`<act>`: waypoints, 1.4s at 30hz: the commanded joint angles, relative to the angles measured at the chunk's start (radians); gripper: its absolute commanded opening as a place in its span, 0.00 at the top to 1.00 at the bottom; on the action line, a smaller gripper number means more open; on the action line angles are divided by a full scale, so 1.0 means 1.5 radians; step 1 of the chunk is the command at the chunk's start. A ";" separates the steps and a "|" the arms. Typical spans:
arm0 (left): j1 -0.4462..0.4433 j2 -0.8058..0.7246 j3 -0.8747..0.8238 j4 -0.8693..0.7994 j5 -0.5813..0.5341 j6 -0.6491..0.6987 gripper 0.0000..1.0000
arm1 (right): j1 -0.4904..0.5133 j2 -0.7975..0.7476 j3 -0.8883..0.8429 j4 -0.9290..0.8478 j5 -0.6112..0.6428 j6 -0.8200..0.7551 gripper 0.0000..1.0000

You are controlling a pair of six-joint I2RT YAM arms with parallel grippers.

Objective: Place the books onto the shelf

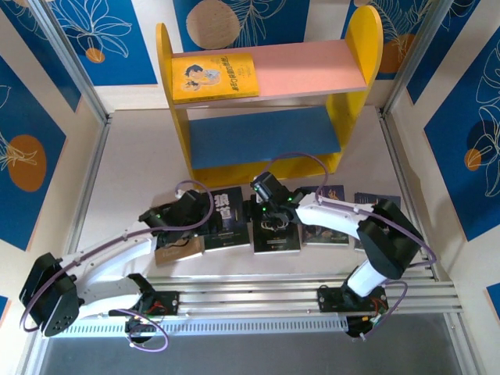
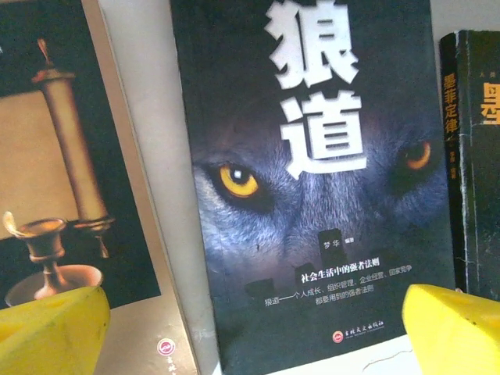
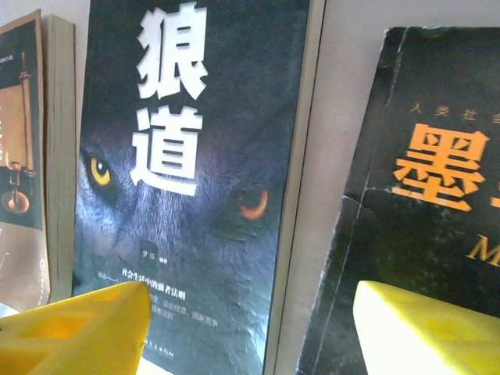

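The small wooden shelf (image 1: 312,72), with rounded yellow sides, one pink board and one blue, stands at the far end of the table, right behind the books. The thin dark paperbacks (image 1: 273,230) lie flat in a row by the arms. The glossy wolf-eyed book (image 2: 312,195) looks slick and lies flush, so I'd pinch a free edge at the gap beside it. The left gripper (image 2: 250,328) hangs spread wide above it. The right gripper (image 3: 250,328), fingers apart and empty, straddles the gap to the scuffed black book (image 3: 422,195).
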 commanded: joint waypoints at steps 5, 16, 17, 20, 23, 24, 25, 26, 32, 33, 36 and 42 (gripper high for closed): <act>-0.004 0.012 -0.018 0.072 0.034 -0.013 0.03 | -0.006 0.054 0.036 0.027 -0.069 0.004 0.44; -0.002 0.068 -0.018 0.115 0.050 -0.001 0.02 | -0.015 0.100 0.064 0.010 -0.068 0.001 0.55; -0.002 0.075 -0.018 0.121 0.053 0.000 0.02 | -0.016 0.102 0.065 0.008 -0.067 0.000 0.55; 0.001 0.094 -0.017 0.137 0.064 0.001 0.01 | -0.020 0.104 0.064 0.003 -0.066 -0.003 0.57; 0.004 0.112 -0.012 0.147 0.070 0.005 0.01 | -0.021 0.105 0.063 0.001 -0.068 -0.005 0.58; 0.004 0.116 -0.010 0.146 0.070 0.007 0.01 | -0.021 0.106 0.062 0.001 -0.068 -0.005 0.59; 0.004 0.121 -0.008 0.148 0.069 0.008 0.01 | -0.021 0.108 0.061 0.002 -0.068 -0.004 0.59; 0.005 0.126 -0.006 0.148 0.069 0.010 0.01 | -0.021 0.110 0.059 0.004 -0.070 -0.004 0.60; 0.010 0.154 0.009 0.139 0.060 0.017 0.01 | -0.020 0.121 0.063 0.009 -0.082 -0.004 0.63; 0.009 0.158 0.011 0.136 0.057 0.017 0.01 | -0.020 0.122 0.064 0.010 -0.083 -0.004 0.63; 0.012 0.171 0.019 0.130 0.050 0.021 0.01 | -0.020 0.128 0.069 0.005 -0.082 -0.004 0.64; 0.017 0.190 0.026 0.138 0.058 0.028 0.01 | -0.019 0.136 0.074 -0.003 -0.079 -0.007 0.66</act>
